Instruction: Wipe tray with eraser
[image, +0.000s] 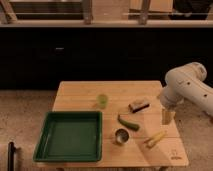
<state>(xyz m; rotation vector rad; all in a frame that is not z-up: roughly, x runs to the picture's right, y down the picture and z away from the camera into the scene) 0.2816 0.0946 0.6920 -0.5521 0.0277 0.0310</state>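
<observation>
The dark-green tray (71, 137) lies on the front left part of the wooden table, with nothing in it. The eraser (138, 105), a small tan block with a dark face, rests on the table right of centre. My gripper (167, 116) hangs from the white arm over the table's right edge, pointing down. It is to the right of the eraser and slightly nearer the front, apart from it. Its fingers stand open and hold nothing.
A small green cup (102, 100) stands behind the tray. A green curved vegetable (128, 122), a metal cup (121, 135) and a yellow corn-like stick (155, 138) lie between the tray and the gripper. The table (80, 95) stands before a dark wall of cabinets.
</observation>
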